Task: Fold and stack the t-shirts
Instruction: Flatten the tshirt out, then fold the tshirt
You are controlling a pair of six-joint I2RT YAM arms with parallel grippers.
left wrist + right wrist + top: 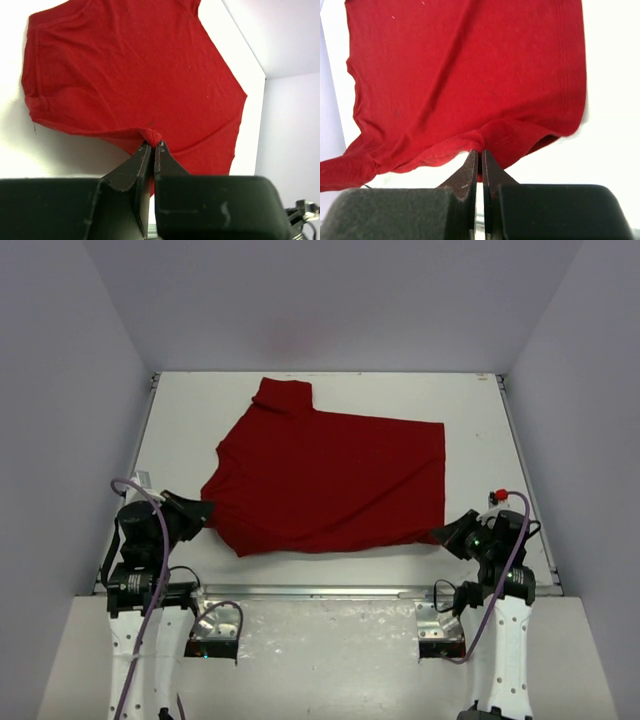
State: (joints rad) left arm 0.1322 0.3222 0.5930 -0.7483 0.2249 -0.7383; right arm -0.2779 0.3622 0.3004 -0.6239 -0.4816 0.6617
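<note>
**Both Jaws Pinched Shut on the Near Edge of the Red Shirt**

The plain dark red short-sleeved cloth t-shirt lay spread across the middle of the white bench. One short sleeve pointed toward the far wall at the left. Its straight hemmed edge faced the right side.

In the top view, the shirt's near edge ran between the two arms. The black and white left arm reached in to the near left corner of the cloth. The matching right arm reached in to the near right corner. A purple cable looped over the left arm.

In the left wrist view, the left jaws were closed to a thin slit. A small bunched fold of the red cloth was clamped at their tips. The edge on either side of that fold rose slightly off the bench and cast a shadow beneath it.

In the right wrist view, the right jaws were likewise nearly together. They gripped a puckered bit of the hem, and the stitched hem lines ran off to the right.
</note>
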